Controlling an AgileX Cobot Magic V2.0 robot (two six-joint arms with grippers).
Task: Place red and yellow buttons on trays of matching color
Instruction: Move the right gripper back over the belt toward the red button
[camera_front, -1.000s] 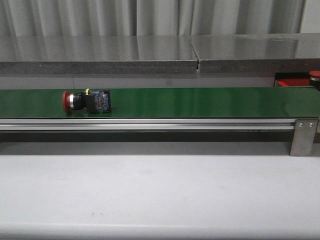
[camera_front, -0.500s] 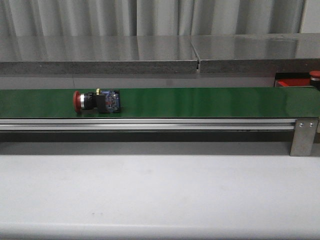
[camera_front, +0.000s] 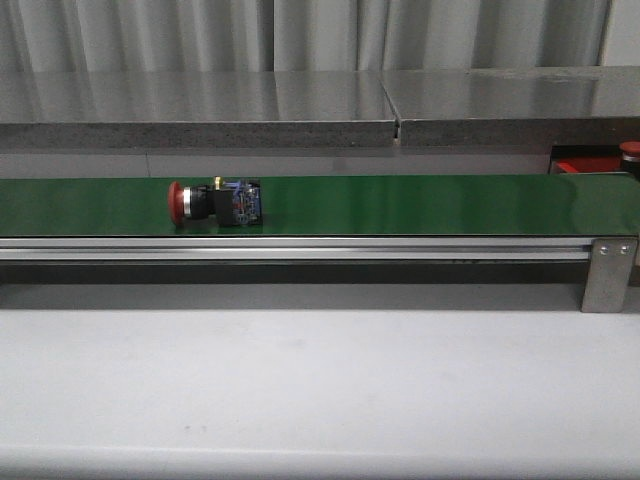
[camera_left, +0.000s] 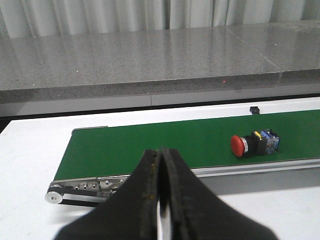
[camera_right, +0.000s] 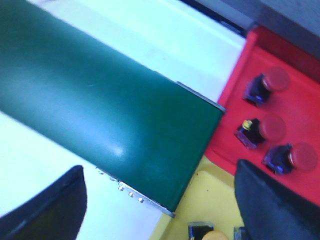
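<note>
Red button (camera_front: 215, 202) lies on its side on the green belt (camera_front: 400, 205), cap twd the left end, blk/blue switch body behind it. My left gripper (camera_left: 161, 165) hangs short of the belt, fingers pressed together, empty. Right gripper (camera_right: 160, 197) spread wide over the belt end, above the red tray (camera_right: 295, 120) w/ three red buttons in it and the yellow tray (camera_right: 205, 200). Button looks light, rigid plastic; domed cap prob slippery, so I'd pinch the squarer body

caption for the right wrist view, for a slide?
Open right pincer above green belt end; three red buttons in red tray.
</note>
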